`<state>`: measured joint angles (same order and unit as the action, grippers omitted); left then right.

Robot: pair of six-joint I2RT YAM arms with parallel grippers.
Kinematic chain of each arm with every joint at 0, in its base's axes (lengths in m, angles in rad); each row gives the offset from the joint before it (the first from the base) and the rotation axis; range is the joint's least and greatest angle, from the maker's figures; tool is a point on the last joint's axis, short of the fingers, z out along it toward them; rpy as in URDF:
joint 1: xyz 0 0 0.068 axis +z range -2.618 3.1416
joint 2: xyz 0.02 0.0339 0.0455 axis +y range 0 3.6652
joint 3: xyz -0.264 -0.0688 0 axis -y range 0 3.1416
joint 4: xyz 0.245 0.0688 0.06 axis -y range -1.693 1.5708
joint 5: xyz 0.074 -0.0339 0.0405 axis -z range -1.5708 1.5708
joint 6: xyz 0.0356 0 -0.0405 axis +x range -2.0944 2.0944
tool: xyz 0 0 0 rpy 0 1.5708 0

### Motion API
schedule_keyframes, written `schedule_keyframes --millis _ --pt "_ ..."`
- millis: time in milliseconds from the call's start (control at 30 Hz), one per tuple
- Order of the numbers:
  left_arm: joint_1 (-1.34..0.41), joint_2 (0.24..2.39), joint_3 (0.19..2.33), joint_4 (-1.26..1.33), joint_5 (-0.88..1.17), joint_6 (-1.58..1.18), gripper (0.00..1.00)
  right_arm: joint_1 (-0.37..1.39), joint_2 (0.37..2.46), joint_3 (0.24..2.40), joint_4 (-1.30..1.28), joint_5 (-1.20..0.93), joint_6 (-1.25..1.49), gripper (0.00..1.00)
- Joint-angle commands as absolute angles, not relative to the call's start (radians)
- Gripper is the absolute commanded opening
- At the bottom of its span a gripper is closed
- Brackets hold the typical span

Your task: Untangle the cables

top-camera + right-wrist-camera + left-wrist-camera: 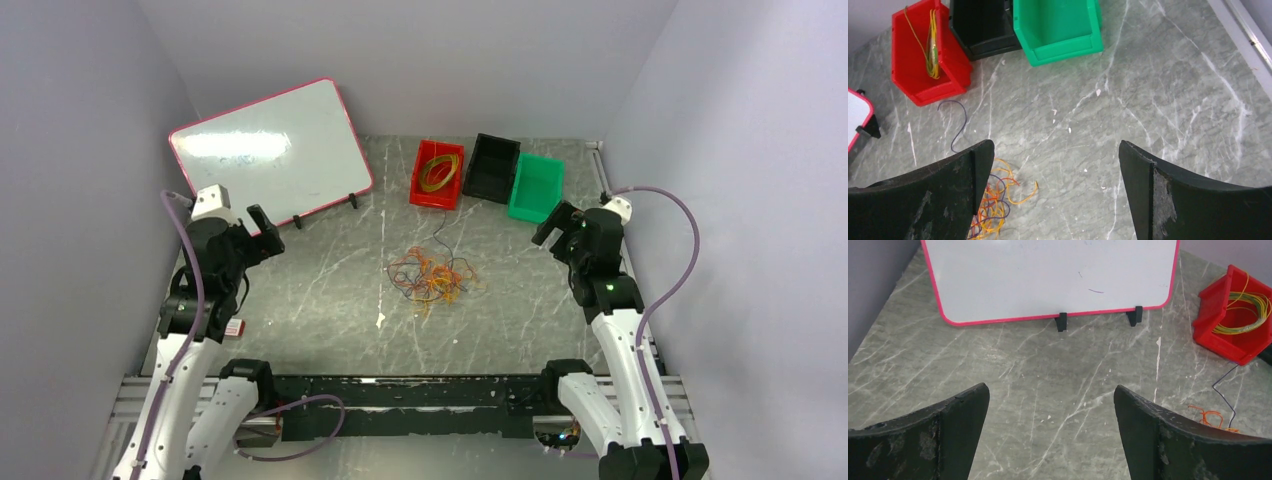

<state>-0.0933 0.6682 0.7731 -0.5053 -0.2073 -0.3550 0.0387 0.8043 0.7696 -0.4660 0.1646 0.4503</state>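
Cables (432,277) lie between left gripper (266,229) and right gripper (553,223).

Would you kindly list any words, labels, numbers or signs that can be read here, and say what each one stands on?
No readable text in any view.
The whiteboard: only a short purple stroke and faint smudges, no letters.
The small red-and-white tag: too small to read.
The red bin, black bin and green bin: no labels visible.
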Motion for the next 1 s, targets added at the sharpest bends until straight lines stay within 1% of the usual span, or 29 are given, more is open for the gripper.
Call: schedule_keyframes --millis 0,200,400,533,600,733,833,967 --pt "-0.096 0.642 0.772 -0.520 -0.258 -0.357 1.00 0.035 0.791 0.779 -0.477 0.228 0.463 1.00" --pt "-0.096 0.639 0.765 -0.529 -0.298 -0.391 1.00 0.035 0.799 0.791 -0.491 0.247 0.470 1.00" --pt "-0.096 0.636 0.758 -0.517 -0.280 -0.396 1.00 0.035 0.802 0.779 -0.451 0.155 0.441 1.00" --pt "-0.096 0.641 0.765 -0.514 -0.234 -0.425 0.99 0.035 0.875 0.789 -0.470 0.077 0.435 1.00" --pt "-0.095 0.639 0.762 -0.510 -0.216 -0.423 1.00 0.035 0.911 0.781 -0.463 0.078 0.456 1.00" --pt "-0.096 0.622 0.761 -0.506 -0.207 -0.419 1.00 0.035 0.916 0.762 -0.395 0.077 0.464 0.99" --pt "-0.097 0.606 0.760 -0.501 -0.202 -0.417 0.99 0.036 0.938 0.783 -0.397 0.078 0.477 0.99" --pt "-0.096 0.576 0.737 -0.462 -0.139 -0.394 1.00 0.034 0.975 0.814 -0.410 0.007 0.438 0.99"
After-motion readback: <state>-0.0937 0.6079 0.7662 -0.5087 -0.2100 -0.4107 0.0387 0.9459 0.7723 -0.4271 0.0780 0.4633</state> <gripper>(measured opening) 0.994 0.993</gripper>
